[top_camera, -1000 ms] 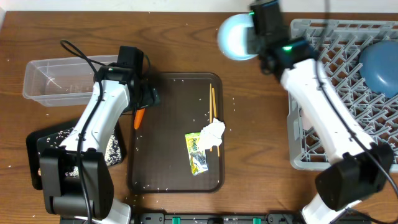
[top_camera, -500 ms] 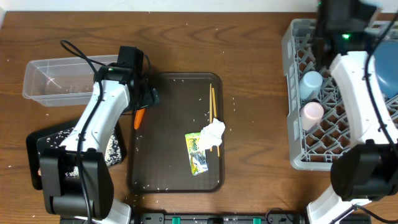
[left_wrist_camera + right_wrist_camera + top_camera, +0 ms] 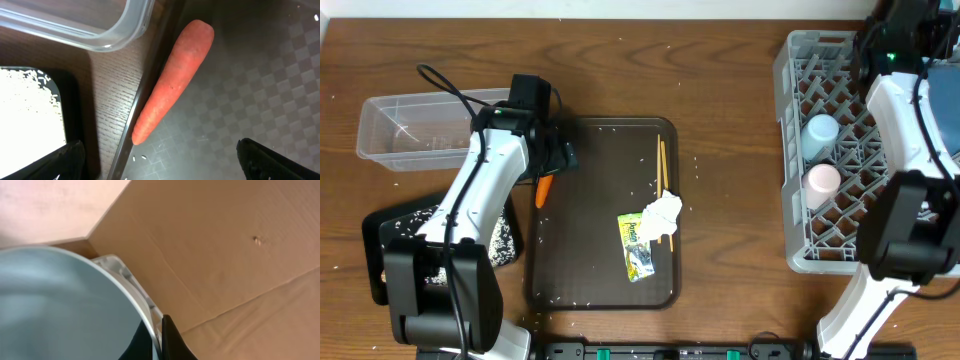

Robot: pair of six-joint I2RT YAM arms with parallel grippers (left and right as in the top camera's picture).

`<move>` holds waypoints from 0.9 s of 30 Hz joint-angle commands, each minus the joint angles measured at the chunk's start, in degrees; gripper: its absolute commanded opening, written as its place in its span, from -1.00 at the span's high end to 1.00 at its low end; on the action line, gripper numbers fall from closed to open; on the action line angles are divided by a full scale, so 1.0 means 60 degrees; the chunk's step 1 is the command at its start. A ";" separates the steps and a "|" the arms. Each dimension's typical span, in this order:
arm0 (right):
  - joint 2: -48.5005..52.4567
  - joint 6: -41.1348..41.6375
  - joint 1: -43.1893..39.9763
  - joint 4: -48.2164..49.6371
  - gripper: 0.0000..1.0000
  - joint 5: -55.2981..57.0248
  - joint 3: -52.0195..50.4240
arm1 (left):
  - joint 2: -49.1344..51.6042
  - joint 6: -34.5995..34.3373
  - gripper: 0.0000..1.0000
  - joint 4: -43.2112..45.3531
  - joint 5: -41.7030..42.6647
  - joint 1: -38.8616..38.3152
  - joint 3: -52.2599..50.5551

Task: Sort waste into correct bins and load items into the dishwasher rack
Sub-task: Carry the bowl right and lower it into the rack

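Left end effector (image 3: pixel 160 162) gapes over carrot (image 3: pixel 172 80) at tray (image 3: pixel 240 90) rim; right end effector (image 3: pixel 159 337) pinches bowl (image 3: pixel 60 305) rim.

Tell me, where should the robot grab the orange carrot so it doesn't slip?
Probably grab the carrot around its thick middle, coming straight down with the open left gripper turned to close across the narrow width. It lies flat, slanted along the rim of the brown tray, and tapers to a thin tip that could slip out.

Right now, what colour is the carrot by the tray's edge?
Orange; the carrot shows best in the left wrist view.
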 commanded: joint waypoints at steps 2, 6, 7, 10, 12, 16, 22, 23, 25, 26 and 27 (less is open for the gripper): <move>0.0528 -0.2033 -0.0076 0.0251 0.97 0.0317 0.0058 | -0.0073 0.0124 -0.96 -0.0029 -0.0120 0.0033 -0.0025; 0.0849 -0.2040 -0.0076 0.0251 0.98 0.0291 0.0058 | -0.0073 0.0127 -0.96 -0.0029 -0.0120 0.0033 -0.0025; 0.0871 -0.2040 -0.0076 0.0244 0.97 0.0277 0.0058 | -0.0069 0.0124 -0.96 -0.0029 -0.0120 0.0033 -0.0025; 0.0969 -0.2040 -0.0076 0.0251 0.98 0.0240 0.0058 | -0.0069 0.0124 -0.96 -0.0033 -0.0120 0.0033 -0.0025; 0.0994 -0.2036 -0.0076 0.0244 0.97 0.0244 0.0058 | -0.0073 0.0124 -0.96 -0.0029 -0.0117 0.0033 -0.0025; 0.1031 -0.2036 -0.0076 0.0193 0.97 0.0237 0.0058 | -0.0073 0.0127 -0.96 -0.0029 -0.0120 0.0033 -0.0025; 0.1031 -0.2040 -0.0076 -0.0219 0.98 -0.0357 0.0058 | -0.0073 0.0124 -0.96 -0.0029 -0.0120 0.0033 -0.0025; 0.1031 -0.2040 -0.0076 -0.0280 0.98 -0.0423 0.0058 | -0.0073 0.0124 -0.96 -0.0029 -0.0117 0.0033 -0.0025; 0.1031 -0.2044 -0.0076 -0.0335 0.97 -0.0477 0.0058 | -0.0073 0.0124 -0.96 -0.0029 -0.0120 0.0033 -0.0025; 0.1031 -0.2095 -0.0076 -0.0331 0.97 -0.0484 0.0058 | -0.0073 0.0124 -0.96 -0.0029 -0.0120 0.0033 -0.0025; 0.1031 -0.2240 -0.0076 -0.0331 0.98 -0.0532 0.0058 | -0.0073 0.0124 -0.96 -0.0033 -0.0120 0.0033 -0.0025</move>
